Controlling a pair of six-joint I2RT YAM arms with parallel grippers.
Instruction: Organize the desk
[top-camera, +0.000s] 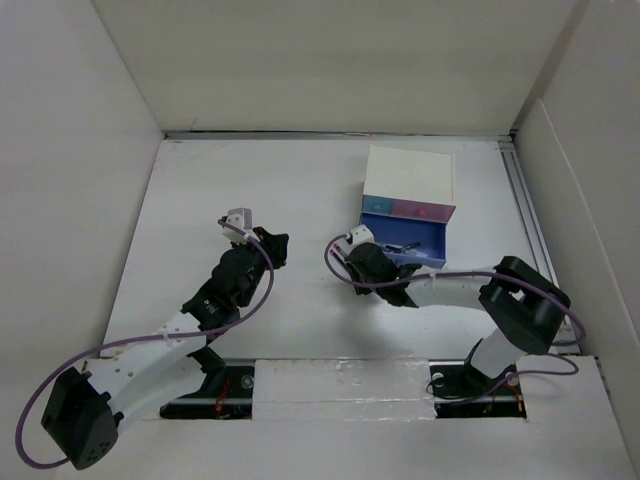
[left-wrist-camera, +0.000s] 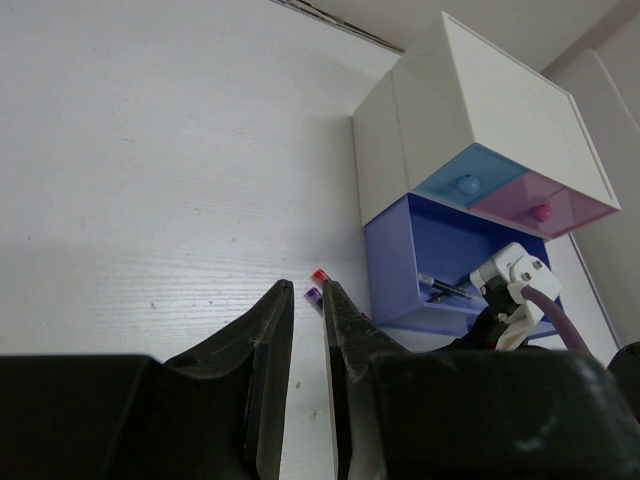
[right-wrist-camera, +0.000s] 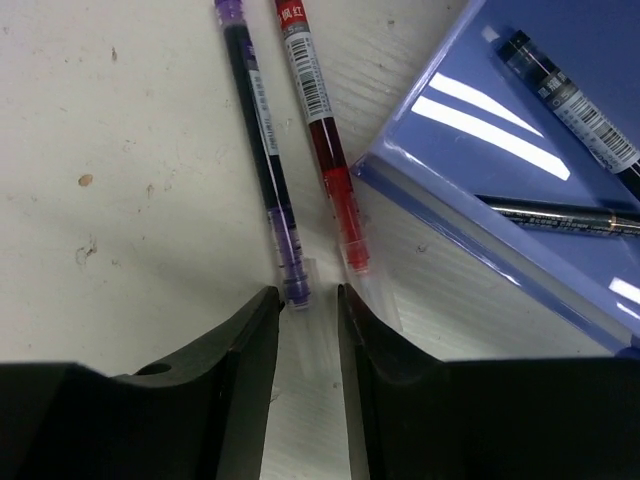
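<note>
Desk: the large flat white matte tabletop (top-camera: 250, 190) lies under everything, from the near edge, where my two bases stand, to the far wall.
Box: a small white box (top-camera: 410, 175) with one light blue and one pink drawer front stands near the far edge, toward the far right corner.
Open drawer: the wide blue plastic drawer (right-wrist-camera: 520, 150) at the bottom of the box is pulled out toward the near edge. A black pen with a white label (right-wrist-camera: 570, 100) and a dark pen with a metal band (right-wrist-camera: 560, 215) lie inside.
Pens on the desk: a slim purple pen (right-wrist-camera: 262, 150) and a slim red pen (right-wrist-camera: 318, 130) lie side by side, just beside the drawer's front corner.
Right gripper (right-wrist-camera: 310, 300): my fingers are narrow. The end of the purple pen sits at the mouth of the gap; I cannot tell if they touch it.
Left gripper (left-wrist-camera: 305, 300): near the middle of the desk, my fingers are narrow and hold nothing.
</note>
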